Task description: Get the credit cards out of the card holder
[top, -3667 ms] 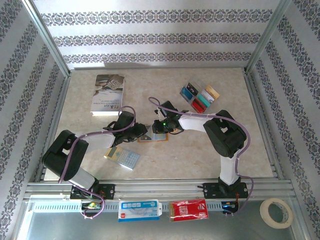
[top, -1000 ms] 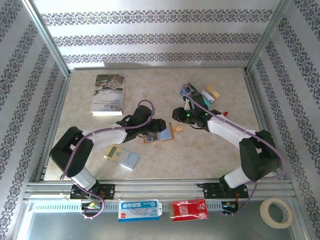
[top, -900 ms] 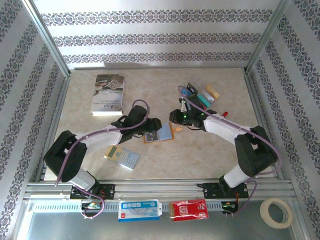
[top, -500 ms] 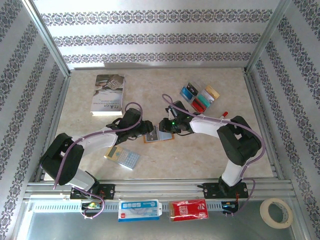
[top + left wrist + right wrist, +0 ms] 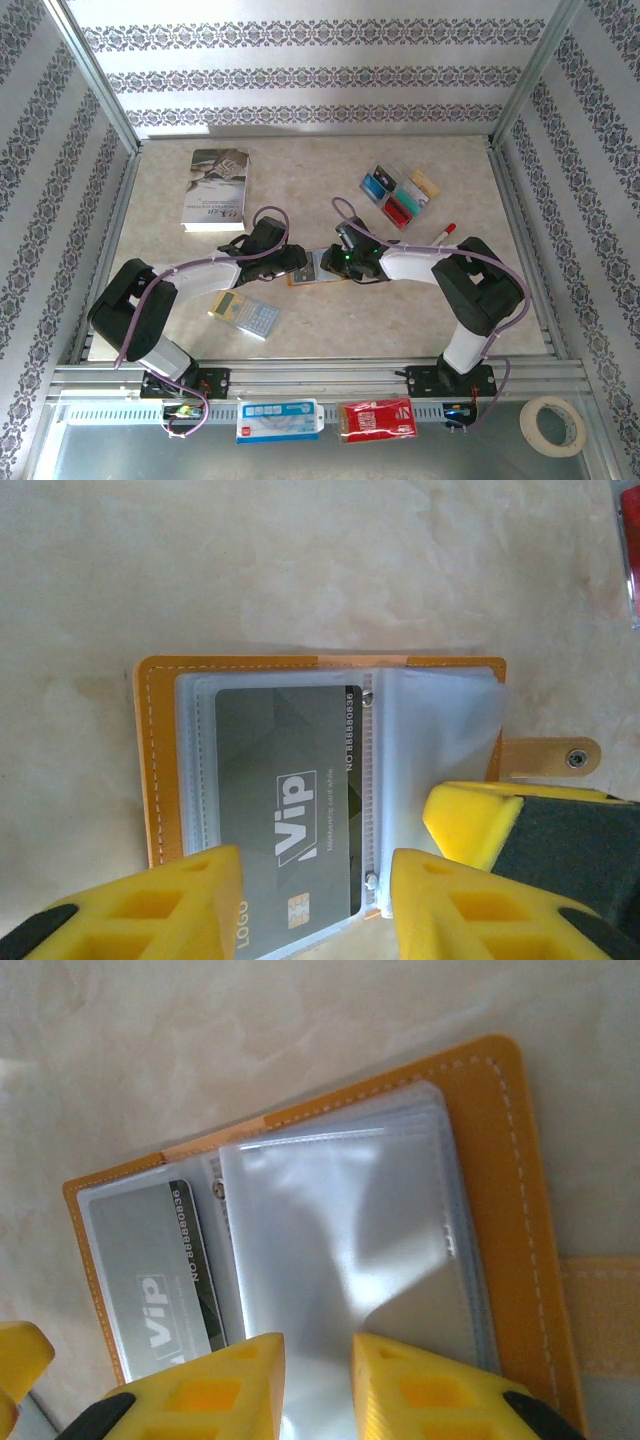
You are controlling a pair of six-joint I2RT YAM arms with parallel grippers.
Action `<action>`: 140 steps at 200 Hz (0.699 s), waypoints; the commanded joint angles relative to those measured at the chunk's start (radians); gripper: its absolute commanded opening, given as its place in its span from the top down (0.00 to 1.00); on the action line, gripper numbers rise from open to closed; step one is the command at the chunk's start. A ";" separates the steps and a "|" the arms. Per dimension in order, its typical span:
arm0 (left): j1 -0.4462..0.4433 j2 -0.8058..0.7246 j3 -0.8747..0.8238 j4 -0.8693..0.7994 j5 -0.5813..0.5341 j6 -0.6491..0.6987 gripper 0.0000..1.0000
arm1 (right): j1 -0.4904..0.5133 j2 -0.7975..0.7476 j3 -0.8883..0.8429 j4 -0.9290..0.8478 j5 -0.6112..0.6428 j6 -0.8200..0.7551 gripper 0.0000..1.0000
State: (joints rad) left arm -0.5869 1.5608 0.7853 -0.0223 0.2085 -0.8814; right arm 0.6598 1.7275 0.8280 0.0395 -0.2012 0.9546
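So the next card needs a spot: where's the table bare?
Bare between the book and the loose cards, and between the calculator and the right arm. Crowded mid-table, around the card holder.

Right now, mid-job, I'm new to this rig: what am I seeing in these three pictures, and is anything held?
Two robot arms are bolted to a table. The overhead picture looks down on both; the other two come from a camera on each wrist, showing its yellow fingers. On the table lie a book, a calculator, loose cards toward the far right, and an open orange card holder between the arms. The left end effector stands open astride a grey VIP card in it; the right end effector has its fingers close around a clear sleeve; grip uncertain.
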 commanded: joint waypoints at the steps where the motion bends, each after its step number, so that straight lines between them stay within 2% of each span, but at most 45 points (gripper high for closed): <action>1: 0.010 0.021 0.038 -0.068 -0.006 0.025 0.57 | 0.034 -0.032 -0.049 -0.035 0.076 0.111 0.72; 28: 0.010 0.035 0.060 -0.104 -0.022 0.034 0.60 | 0.032 -0.106 -0.078 -0.008 0.136 0.135 0.72; 49: 0.010 0.038 0.068 -0.112 -0.027 0.032 0.62 | 0.016 -0.135 -0.078 0.027 0.112 0.092 0.72; 78: 0.010 0.038 0.067 -0.109 -0.036 0.018 0.65 | -0.012 -0.110 -0.036 0.078 -0.032 -0.041 0.73; 113: 0.010 0.048 0.060 -0.096 -0.038 -0.006 0.67 | -0.033 -0.035 0.003 0.107 -0.189 -0.100 0.75; 140: 0.009 0.062 0.063 -0.091 -0.027 -0.010 0.68 | -0.033 0.005 0.028 0.104 -0.225 -0.112 0.78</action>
State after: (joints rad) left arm -0.5869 1.6032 0.8276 -0.0948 0.1932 -0.8753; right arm 0.6300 1.6951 0.8246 0.1261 -0.3405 0.8898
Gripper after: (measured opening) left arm 0.328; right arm 0.237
